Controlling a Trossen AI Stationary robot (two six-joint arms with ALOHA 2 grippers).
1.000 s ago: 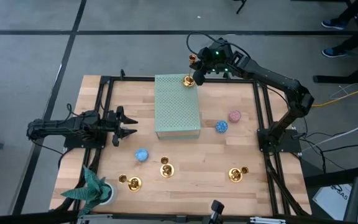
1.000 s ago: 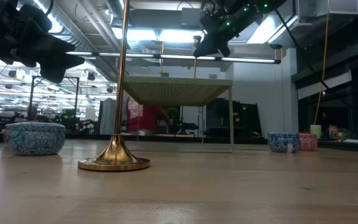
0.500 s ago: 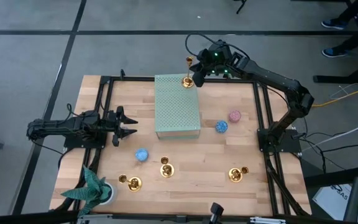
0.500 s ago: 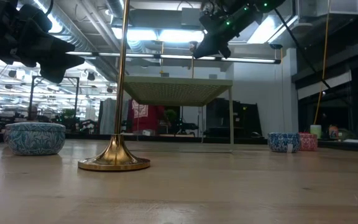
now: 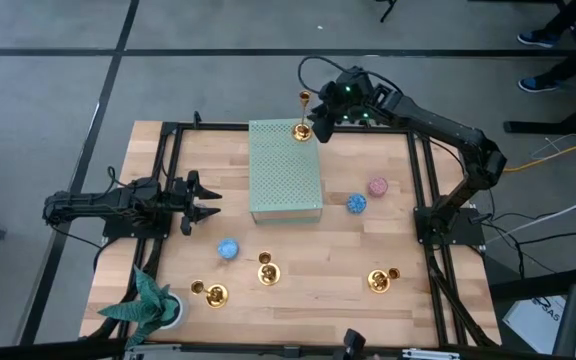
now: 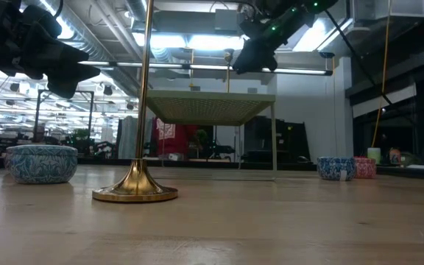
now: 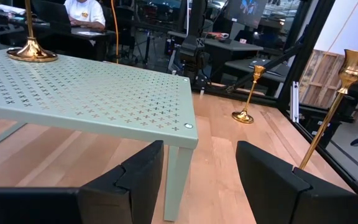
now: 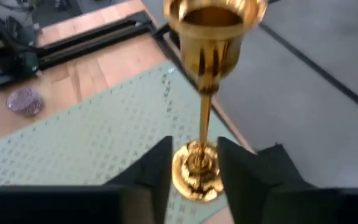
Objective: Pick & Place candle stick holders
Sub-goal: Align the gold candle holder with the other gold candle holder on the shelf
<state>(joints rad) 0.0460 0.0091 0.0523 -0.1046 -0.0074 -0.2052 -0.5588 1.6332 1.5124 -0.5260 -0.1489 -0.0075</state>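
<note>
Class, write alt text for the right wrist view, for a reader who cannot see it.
A tall gold candle stick holder stands upright near the corner of a pale green perforated platform, its base between the right end effector's two open dark fingers. A pink disc lies on the wooden table beyond.

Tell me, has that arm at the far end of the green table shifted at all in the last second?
Yes. The right gripper has moved slightly down by the green perforated table and is opening, releasing the gold candle stick holder standing on its far corner.
</note>
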